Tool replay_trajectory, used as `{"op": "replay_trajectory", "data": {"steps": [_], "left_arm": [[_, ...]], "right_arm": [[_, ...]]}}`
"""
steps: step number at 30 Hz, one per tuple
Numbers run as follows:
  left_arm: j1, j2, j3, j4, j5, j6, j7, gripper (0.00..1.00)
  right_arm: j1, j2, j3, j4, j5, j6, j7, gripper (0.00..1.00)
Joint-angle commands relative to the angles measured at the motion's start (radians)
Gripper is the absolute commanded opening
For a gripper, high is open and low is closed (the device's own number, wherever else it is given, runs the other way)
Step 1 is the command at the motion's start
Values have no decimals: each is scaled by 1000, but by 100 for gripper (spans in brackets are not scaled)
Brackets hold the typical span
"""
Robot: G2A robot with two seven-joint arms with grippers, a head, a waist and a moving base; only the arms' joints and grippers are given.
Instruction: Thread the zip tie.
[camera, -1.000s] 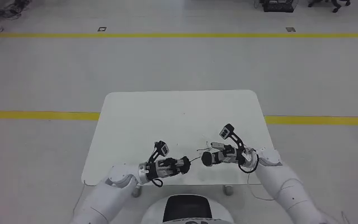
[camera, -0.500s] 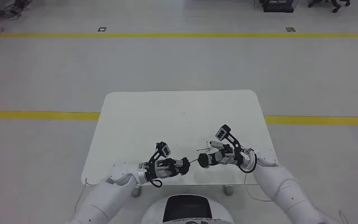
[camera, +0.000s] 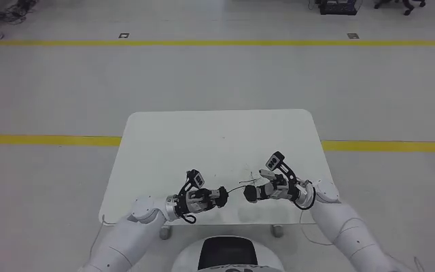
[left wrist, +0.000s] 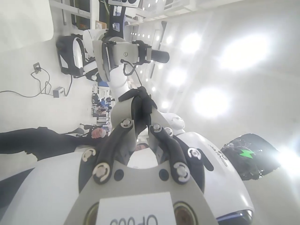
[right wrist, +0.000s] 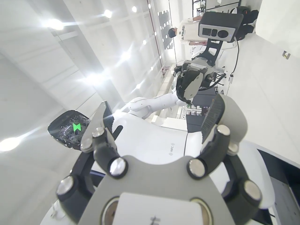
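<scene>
Over the near edge of the worktop [camera: 217, 136], about midway along it, the two arms hold their pincers tip to tip with a small gap between them. The left pincer [camera: 221, 196] sits nearer the left corner and the right pincer [camera: 250, 194] nearer the right corner, both raised off the surface.

The left pincer is closed. In its own wrist view [left wrist: 138, 97] the dark tips are pressed together with no gap between them, and a thin black strip is pinched there.

From above, the zip tie [camera: 235, 188] shows as a fine dark line. It runs out of the left pincer's tip and arcs across the gap toward the right pincer. The top view is too small to tell whether its free end touches the right pincer.

The right pincer is spread wide. In its own wrist view [right wrist: 159, 111] the jaws stand far apart with nothing between them. The closed left pincer shows farther off in that view, pointing back at it.
</scene>
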Motion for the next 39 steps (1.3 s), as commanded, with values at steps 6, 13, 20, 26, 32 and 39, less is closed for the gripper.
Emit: {"op": "replay_trajectory", "data": {"steps": [6,13,20,26,32,39], "left_arm": [[-1,5,-1,1,-11,-2,-17,0],[-3,9,4,1,-17,-6,-20,0],[-6,12,8,0,-19,-8,-15,0],[-6,15,13,-1,-17,-10,-16,0],[-7,19,15,-2,-19,-12,-17,0],[-9,22,12,3,-29,-18,-13,0]], "right_arm": [[1,14,-22,-2,19,4,0,39],[14,25,-61,14,46,10,0,25],[33,32,-97,34,73,6,0,7],[50,35,-127,51,91,2,0,7],[67,37,-151,68,106,-5,0,13],[79,38,-174,86,117,-7,0,17]]}}
